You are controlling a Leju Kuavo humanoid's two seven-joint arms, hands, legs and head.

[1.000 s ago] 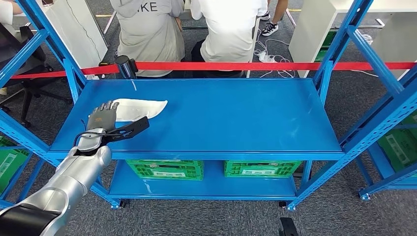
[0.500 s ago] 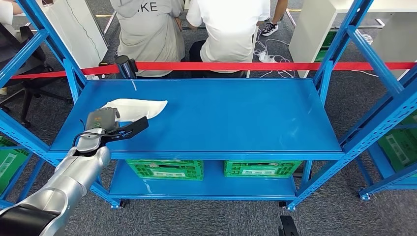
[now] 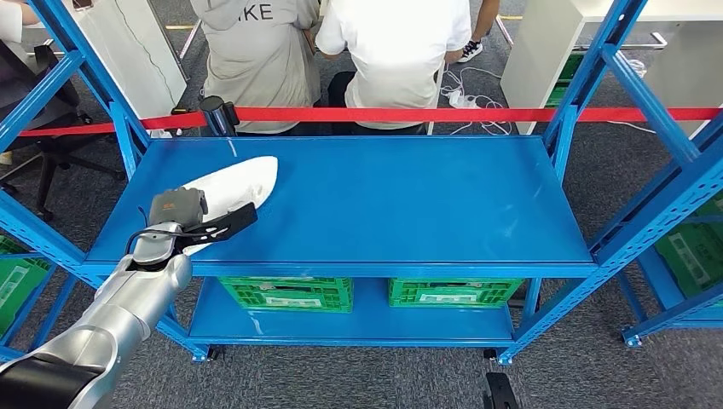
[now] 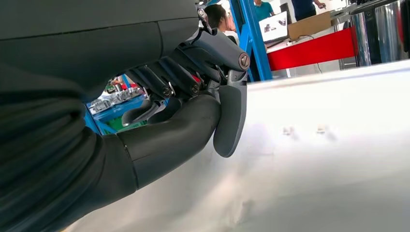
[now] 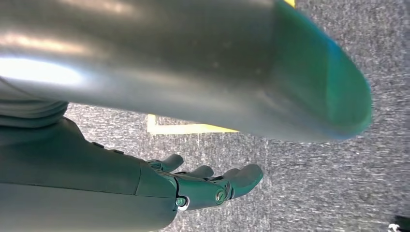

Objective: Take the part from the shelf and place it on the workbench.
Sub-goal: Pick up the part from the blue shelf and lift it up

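Blue shelf (image 3: 367,204): top level carries the white part (image 3: 234,187) near its front-left corner, one end tilted up off the surface. Left hand (image 3: 175,209) grasps the part, thumb (image 4: 231,121) pressed against its white face. Right hand (image 5: 208,186) hangs over grey carpet, fingers loosely extended, holding nothing.

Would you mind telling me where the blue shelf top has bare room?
The shelf top is bare from its middle to the right uprights. Only the near-left corner is crowded, where the left hand grips the white part.
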